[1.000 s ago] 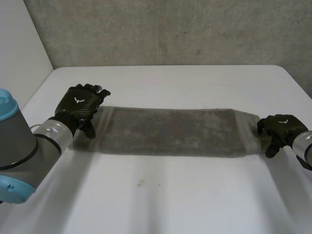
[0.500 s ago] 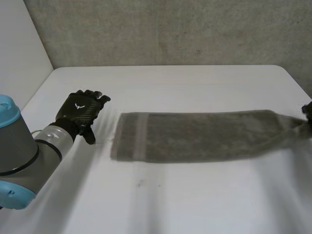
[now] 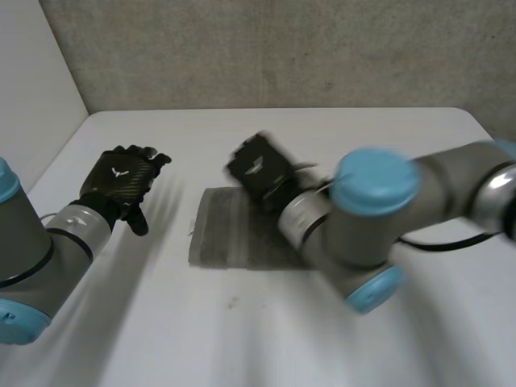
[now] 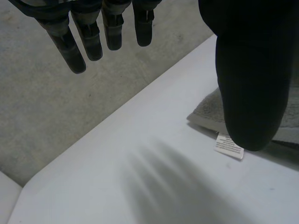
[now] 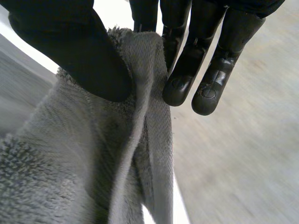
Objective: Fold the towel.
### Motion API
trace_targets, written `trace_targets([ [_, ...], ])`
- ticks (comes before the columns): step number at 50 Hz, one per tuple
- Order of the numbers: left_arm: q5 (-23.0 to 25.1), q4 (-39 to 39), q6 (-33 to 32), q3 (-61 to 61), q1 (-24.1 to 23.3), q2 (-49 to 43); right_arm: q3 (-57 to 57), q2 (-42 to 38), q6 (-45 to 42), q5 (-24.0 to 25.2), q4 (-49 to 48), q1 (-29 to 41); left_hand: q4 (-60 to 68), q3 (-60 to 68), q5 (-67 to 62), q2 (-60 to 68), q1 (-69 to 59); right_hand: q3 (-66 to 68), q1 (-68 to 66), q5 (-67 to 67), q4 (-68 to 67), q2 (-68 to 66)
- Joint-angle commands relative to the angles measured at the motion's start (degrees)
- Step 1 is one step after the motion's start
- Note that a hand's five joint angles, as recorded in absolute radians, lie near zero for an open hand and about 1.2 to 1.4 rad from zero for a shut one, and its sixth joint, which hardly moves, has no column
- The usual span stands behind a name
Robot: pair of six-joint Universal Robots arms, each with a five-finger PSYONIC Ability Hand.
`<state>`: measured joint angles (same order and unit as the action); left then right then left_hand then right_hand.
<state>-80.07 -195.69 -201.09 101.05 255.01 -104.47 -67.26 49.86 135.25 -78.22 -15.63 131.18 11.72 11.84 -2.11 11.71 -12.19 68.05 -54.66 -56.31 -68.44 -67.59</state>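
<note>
The grey towel (image 3: 219,239) lies on the white table (image 3: 347,133), its left end flat and the rest hidden under my right arm. My right hand (image 3: 258,168) hangs over that left end; in the right wrist view its thumb (image 5: 84,60) pinches an edge of the towel (image 5: 93,163) against the fingers (image 5: 187,74). My left hand (image 3: 122,181) hangs open above the table, apart from the towel's left edge. In the left wrist view its fingers (image 4: 93,37) are straight, and a towel corner (image 4: 208,112) with a white label (image 4: 229,147) lies beside the thumb.
My right arm (image 3: 363,226) reaches across the table's middle, over the towel. A grey wall (image 3: 282,48) stands behind the table's far edge. The table's left edge runs close behind my left hand.
My right hand shut on the towel's right end, dragged the towel rightward, then swung that end leftward over the left end. My left hand drew slightly left, off the towel.
</note>
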Motion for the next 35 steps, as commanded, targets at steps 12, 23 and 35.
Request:
trace_targets([
  [12, 0.09, 0.04, 0.09, -0.77, 1.28, 0.32, 2.49, -6.10, 2.57, 2.19, -0.10, 8.65, 1.02, 0.90, -0.63, 1.03, -0.55, -58.05, 44.66, 56.31, 58.44, 57.59],
  [23, -0.08, -0.22, 5.88, -5.33, -4.86, -2.13, -8.76, 11.57, 21.90, -2.55, 3.86, -4.09, 1.86, 1.74, -1.47, 1.87, -1.39, -58.05, 44.66, 56.31, 58.44, 57.59],
  [35, 0.00, -0.57, 14.68, -10.08, -16.57, -8.12, -20.96, 13.24, 22.69, -2.29, 12.04, -15.69, 2.53, 2.41, -2.15, 2.54, -2.07, -58.05, 44.66, 56.31, 58.44, 57.59],
])
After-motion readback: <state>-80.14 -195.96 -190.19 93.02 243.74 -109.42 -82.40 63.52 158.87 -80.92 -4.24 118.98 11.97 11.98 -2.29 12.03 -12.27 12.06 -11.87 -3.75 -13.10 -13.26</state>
